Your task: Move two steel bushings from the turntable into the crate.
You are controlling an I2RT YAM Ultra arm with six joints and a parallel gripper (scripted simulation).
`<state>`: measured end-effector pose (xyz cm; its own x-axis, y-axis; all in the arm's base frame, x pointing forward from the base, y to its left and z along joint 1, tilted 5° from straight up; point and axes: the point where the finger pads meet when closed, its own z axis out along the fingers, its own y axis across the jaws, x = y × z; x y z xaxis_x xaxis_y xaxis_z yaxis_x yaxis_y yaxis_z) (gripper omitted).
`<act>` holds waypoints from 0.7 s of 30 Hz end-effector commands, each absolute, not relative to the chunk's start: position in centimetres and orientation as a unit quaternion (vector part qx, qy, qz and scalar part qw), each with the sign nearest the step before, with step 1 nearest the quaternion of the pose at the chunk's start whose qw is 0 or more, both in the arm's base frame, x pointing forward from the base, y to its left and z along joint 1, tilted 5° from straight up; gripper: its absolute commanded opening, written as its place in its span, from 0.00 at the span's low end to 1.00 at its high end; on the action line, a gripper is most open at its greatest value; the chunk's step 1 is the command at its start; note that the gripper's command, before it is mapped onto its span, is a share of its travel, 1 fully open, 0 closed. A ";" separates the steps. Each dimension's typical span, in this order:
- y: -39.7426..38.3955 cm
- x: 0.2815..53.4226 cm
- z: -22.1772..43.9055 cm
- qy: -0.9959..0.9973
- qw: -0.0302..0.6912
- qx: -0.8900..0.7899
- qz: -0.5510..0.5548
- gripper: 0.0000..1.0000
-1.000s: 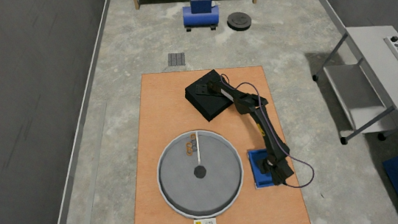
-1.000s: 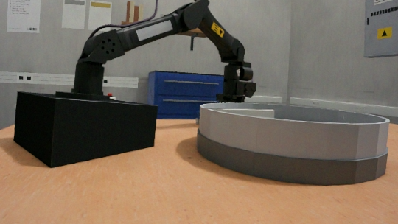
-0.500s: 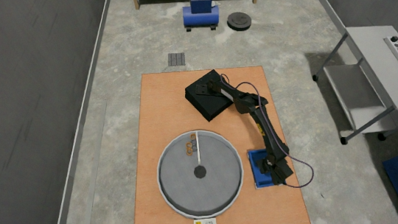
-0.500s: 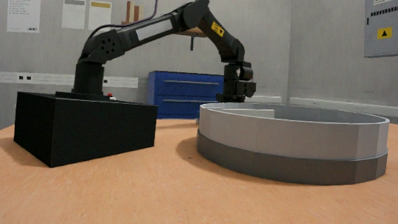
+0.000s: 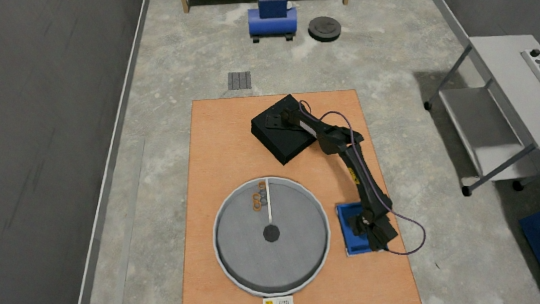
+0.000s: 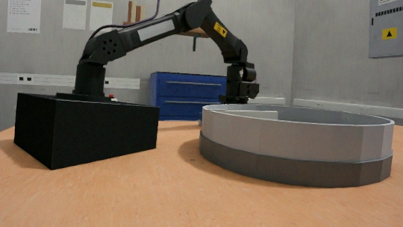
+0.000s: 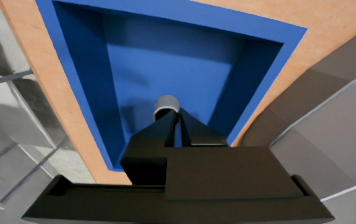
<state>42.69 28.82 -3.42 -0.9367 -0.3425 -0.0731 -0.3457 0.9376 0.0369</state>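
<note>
Over crate (image 7: 90, 115): hand (image 7: 176, 119), one steel bushing (image 7: 166, 106).

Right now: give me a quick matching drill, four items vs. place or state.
Items:
1. steel bushing
2. crate
3. copper-coloured bushings
4. gripper

Place or state:
A. on the turntable, beside its white divider
B. shut, over the crate
C. pinched between the fingers
D. blue, beside the turntable

Pairs: 1-C, 2-D, 3-A, 4-B
</note>
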 end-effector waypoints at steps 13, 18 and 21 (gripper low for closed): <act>27.9 43.1 -2.4 0.984 0.040 -0.171 0.020 0.00; 27.9 43.1 -2.4 0.984 0.041 -0.171 0.020 0.00; 28.0 43.2 -2.3 0.984 0.044 -0.170 0.022 0.00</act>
